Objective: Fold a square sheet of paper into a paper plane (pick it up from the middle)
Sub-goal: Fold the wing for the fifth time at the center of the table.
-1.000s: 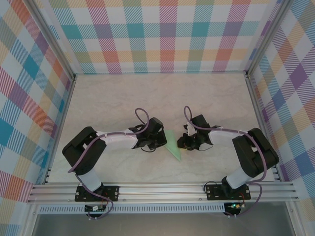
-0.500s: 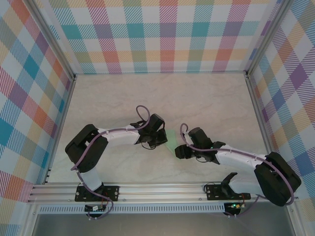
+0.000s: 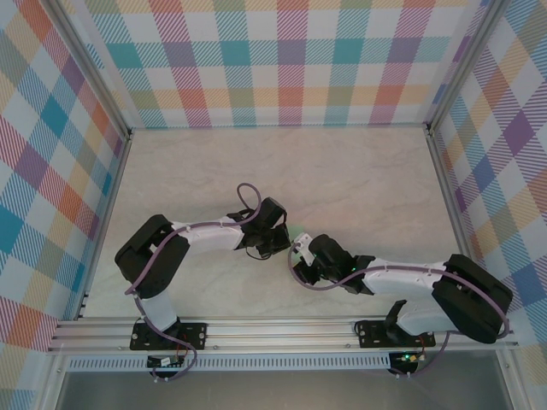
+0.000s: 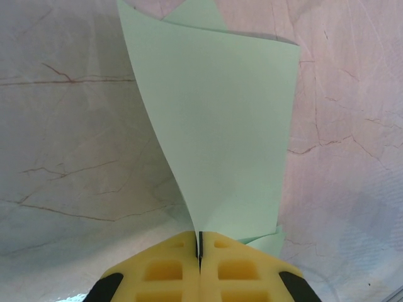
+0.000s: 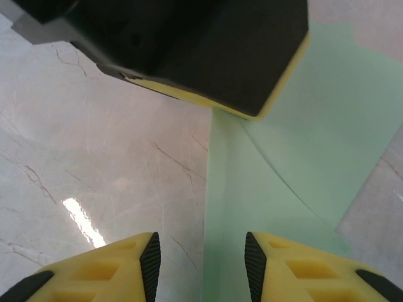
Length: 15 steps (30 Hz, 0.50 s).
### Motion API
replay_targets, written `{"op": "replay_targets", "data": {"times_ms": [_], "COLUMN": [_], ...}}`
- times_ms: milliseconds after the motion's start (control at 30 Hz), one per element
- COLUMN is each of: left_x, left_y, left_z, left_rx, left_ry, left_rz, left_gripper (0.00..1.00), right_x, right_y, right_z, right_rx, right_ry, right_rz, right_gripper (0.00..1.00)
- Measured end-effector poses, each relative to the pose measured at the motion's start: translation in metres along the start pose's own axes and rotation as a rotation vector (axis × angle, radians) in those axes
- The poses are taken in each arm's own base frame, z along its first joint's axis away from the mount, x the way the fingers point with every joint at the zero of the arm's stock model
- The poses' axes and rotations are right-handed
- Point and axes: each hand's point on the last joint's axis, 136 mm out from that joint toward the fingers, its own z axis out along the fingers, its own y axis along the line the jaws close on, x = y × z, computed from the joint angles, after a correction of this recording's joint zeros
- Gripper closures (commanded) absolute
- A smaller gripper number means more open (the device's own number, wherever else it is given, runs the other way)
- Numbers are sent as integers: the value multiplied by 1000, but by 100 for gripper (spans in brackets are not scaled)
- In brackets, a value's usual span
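The paper plane is a pale mint-green folded sheet with a crease, rising curled from the marble table. My left gripper is shut on its near edge, yellow pads pressed together with the paper between them. From above, the left gripper sits at the table's middle, and a sliver of the paper plane shows beside it. My right gripper is open and low over the table. The paper plane's left edge runs between its fingers, untouched. The right gripper is close to the left one.
The marble table is boxed in by plaid walls on three sides. An aluminium rail with both arm bases runs along the near edge. The left gripper's black and yellow body hangs close ahead of the right gripper.
The right arm has stretched left and down toward the paper plane, and its jaws have opened. The left gripper has shifted only slightly and stays shut on the paper.
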Motion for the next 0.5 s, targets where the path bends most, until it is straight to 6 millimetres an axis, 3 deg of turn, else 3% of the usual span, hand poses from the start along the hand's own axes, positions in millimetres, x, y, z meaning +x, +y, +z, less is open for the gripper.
{"op": "replay_targets", "data": {"times_ms": [500], "left_x": [1], "left_y": [1], "left_z": [2], "left_rx": [-2], "left_ry": [12], "left_rz": [-4], "left_gripper": [100], "right_x": [11], "right_y": [-10], "right_z": [17], "right_rx": [89], "right_ry": [31], "right_rz": [-129], "right_gripper": [70]}}
